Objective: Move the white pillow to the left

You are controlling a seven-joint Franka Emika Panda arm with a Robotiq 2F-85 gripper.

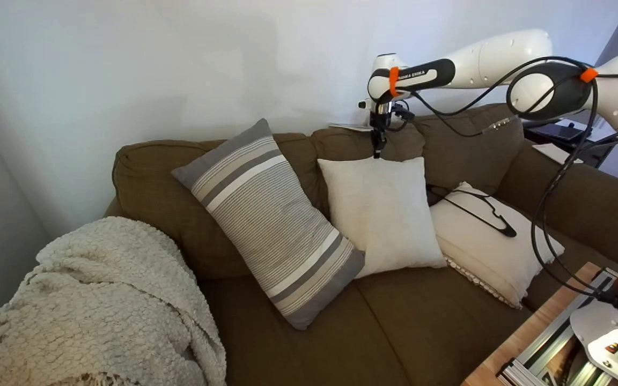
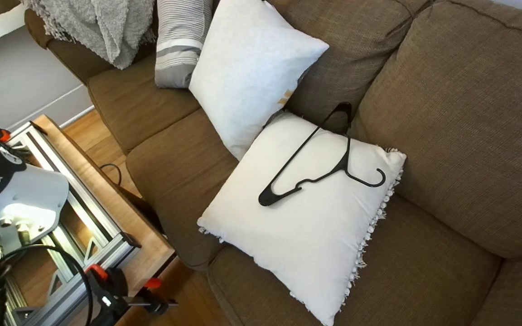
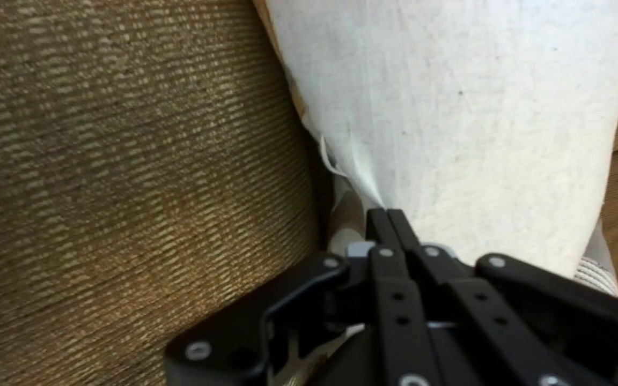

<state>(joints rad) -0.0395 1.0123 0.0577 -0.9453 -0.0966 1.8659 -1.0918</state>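
The white pillow (image 1: 379,214) stands on the sofa seat, leaning toward the backrest, in both exterior views. My gripper (image 1: 377,154) reaches down to its top edge from above. In the wrist view the gripper (image 3: 386,210) has its fingers together, and a pinched fold of the white pillow (image 3: 502,107) runs taut into the tips. Brownish patches show on the far side of the white pillow (image 2: 252,72). Its lower left corner is hidden behind the grey striped pillow (image 1: 271,225) in an exterior view.
A tasselled white pillow (image 2: 297,226) lies flat beside it, carrying a black hanger (image 2: 270,198). A fleecy blanket (image 1: 116,300) drapes over the sofa's far end. The brown backrest (image 3: 126,161) is close by the gripper. The robot's wooden table (image 2: 152,253) borders the seat.
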